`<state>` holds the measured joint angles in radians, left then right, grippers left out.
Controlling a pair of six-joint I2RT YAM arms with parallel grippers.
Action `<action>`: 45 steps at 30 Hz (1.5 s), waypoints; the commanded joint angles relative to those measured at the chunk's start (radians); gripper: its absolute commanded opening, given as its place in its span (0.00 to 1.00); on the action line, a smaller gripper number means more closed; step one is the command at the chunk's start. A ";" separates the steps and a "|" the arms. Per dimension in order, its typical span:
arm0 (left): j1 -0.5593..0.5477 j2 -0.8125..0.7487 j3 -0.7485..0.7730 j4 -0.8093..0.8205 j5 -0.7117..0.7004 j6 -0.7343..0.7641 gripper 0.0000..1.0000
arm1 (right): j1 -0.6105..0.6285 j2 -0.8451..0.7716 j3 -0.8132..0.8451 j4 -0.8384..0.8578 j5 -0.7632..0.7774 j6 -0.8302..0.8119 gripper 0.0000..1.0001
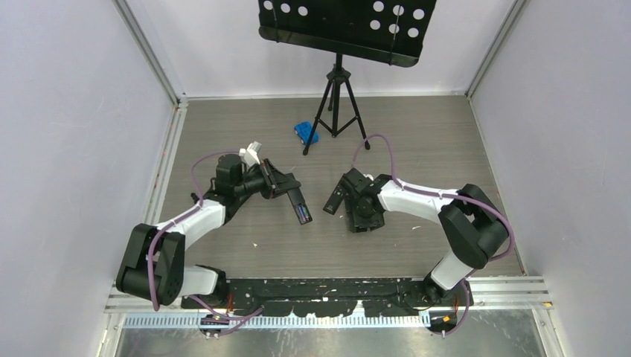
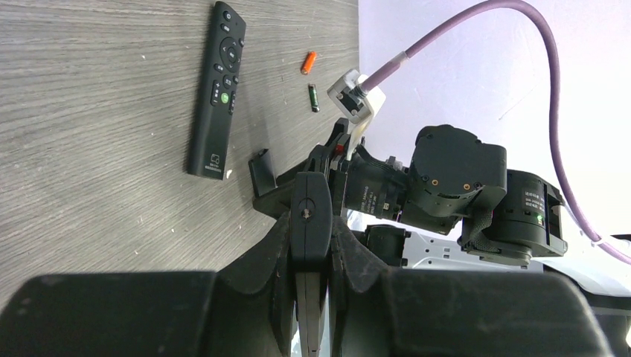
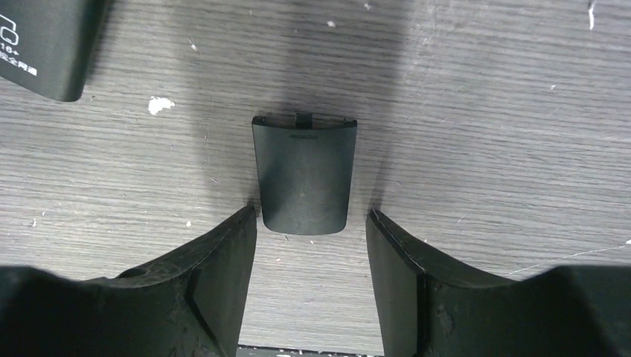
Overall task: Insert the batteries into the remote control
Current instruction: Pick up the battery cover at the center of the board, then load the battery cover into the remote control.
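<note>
My left gripper (image 1: 286,192) is shut on the slim black remote control (image 1: 298,206) and holds it above the table. In the left wrist view the remote (image 2: 310,216) stands edge-on between the fingers of that gripper (image 2: 311,232). Small coloured spots show in its open end in the top view. An orange battery (image 2: 308,62) and a dark greenish battery (image 2: 313,97) lie on the table. My right gripper (image 1: 363,222) is open, low over a small black battery cover (image 3: 303,175), with the cover just beyond the gap of the gripper (image 3: 311,227).
A second black remote with pale buttons (image 2: 216,89) lies on the table beside my right gripper; it also shows in the top view (image 1: 335,199) and its corner in the right wrist view (image 3: 41,44). A tripod stand (image 1: 336,97) and a blue object (image 1: 306,132) are at the back.
</note>
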<state>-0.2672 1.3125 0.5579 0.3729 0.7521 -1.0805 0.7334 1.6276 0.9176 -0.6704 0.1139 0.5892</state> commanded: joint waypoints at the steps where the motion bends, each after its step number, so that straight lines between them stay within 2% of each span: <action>1: -0.009 -0.001 0.036 0.067 0.000 0.011 0.00 | -0.009 0.067 -0.081 0.157 0.107 0.003 0.61; 8: -0.020 -0.009 0.040 0.067 -0.010 0.004 0.00 | -0.009 0.089 -0.068 0.178 0.113 0.008 0.58; 13: -0.028 0.001 0.046 0.067 -0.014 0.006 0.00 | -0.010 0.098 -0.057 0.155 0.101 0.008 0.42; 16: -0.043 0.020 0.052 0.067 -0.019 0.011 0.00 | -0.009 0.069 -0.068 0.151 0.096 0.013 0.36; 23: -0.096 0.074 0.076 0.067 -0.047 0.035 0.00 | -0.004 -0.096 -0.087 0.145 0.088 -0.014 0.35; 32: -0.186 0.254 0.141 0.096 -0.103 0.105 0.00 | 0.052 -0.273 -0.099 0.174 0.009 -0.081 0.36; 38: -0.215 0.374 0.151 0.246 -0.088 0.087 0.00 | 0.124 -0.323 -0.072 0.220 -0.022 -0.086 0.37; 45: -0.236 0.406 0.140 0.292 -0.096 0.063 0.00 | 0.154 -0.306 -0.022 0.272 -0.082 -0.047 0.37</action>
<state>-0.4915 1.7187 0.6746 0.5510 0.6624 -1.0138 0.8753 1.3304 0.8337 -0.4732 0.0746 0.5251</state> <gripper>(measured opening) 0.179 0.457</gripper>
